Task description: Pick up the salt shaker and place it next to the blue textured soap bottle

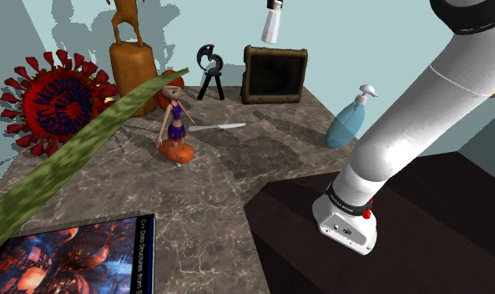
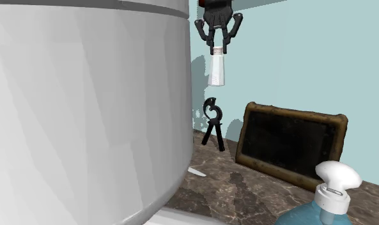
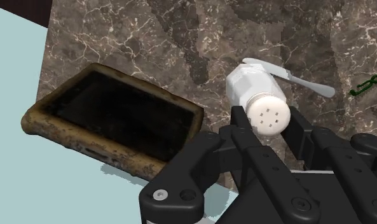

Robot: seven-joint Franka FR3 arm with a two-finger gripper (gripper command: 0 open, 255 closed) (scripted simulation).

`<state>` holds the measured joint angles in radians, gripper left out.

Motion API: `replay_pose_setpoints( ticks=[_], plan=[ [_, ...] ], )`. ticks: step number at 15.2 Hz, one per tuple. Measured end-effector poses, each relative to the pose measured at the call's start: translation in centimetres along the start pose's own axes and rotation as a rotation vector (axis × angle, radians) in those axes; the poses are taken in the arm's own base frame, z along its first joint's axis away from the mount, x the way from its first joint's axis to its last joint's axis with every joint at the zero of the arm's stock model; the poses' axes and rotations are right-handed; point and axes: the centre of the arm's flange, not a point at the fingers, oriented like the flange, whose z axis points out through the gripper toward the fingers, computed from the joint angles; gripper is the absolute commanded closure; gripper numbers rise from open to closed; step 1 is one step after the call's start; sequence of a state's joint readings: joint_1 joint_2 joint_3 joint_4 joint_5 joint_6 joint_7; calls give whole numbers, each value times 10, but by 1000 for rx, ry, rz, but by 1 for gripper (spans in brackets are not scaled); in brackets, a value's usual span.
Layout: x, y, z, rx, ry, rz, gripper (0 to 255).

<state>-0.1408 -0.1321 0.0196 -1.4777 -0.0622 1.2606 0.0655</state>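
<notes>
– White salt shaker (image 2: pixel 217 69): where does it lie in this figure?

– Aloft. It hangs upright, well above the marbled brown bench (image 1: pixel 220 184), over the far part near the pale blue wall. In the shoulder view it sits to the right of a black pliers-like tool (image 1: pixel 209 71) and above a dark panel in a brown frame (image 1: pixel 275 75).

– State of the claw (image 2: pixel 218 45)?

– Closed on the shaker. Both black fingers clasp its upper end. In the wrist view the perforated cap faces the camera from between them.

– And the blue soap bottle (image 1: pixel 347 124)?

– Standing on the bench at the shoulder view's right, nearer than the framed panel, its white pump uppermost. The shaker is well apart from it, higher and farther back.

– Other labelled items?

– A grey knife (image 1: pixel 219 127) lies flat mid-bench. Just to its left, in the shoulder view, stands a red-haired doll (image 1: pixel 177 121) in purple. A red spiked model (image 1: pixel 58 104) and a brown carved figure (image 1: pixel 130 58) occupy the far left. A green leaf (image 1: pixel 87 159) crosses the near left, above a dark book (image 1: pixel 70 259). The white arm (image 1: pixel 404 134) rises from the dark stand (image 1: pixel 421 242) at near right.
</notes>
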Motion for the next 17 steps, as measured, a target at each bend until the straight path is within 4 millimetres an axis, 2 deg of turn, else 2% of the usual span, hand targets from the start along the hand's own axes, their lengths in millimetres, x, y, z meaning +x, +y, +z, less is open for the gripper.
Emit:
replay_pose_setpoints(
  ticks=[9,11,15,17],
  plan=[
    [-78,88,12,0,0,0,255],
    [-90,110,13,0,0,1,255],
    [-132,147,19,0,0,1,255],
    [-144,165,25,0,0,0,255]
  ],
)
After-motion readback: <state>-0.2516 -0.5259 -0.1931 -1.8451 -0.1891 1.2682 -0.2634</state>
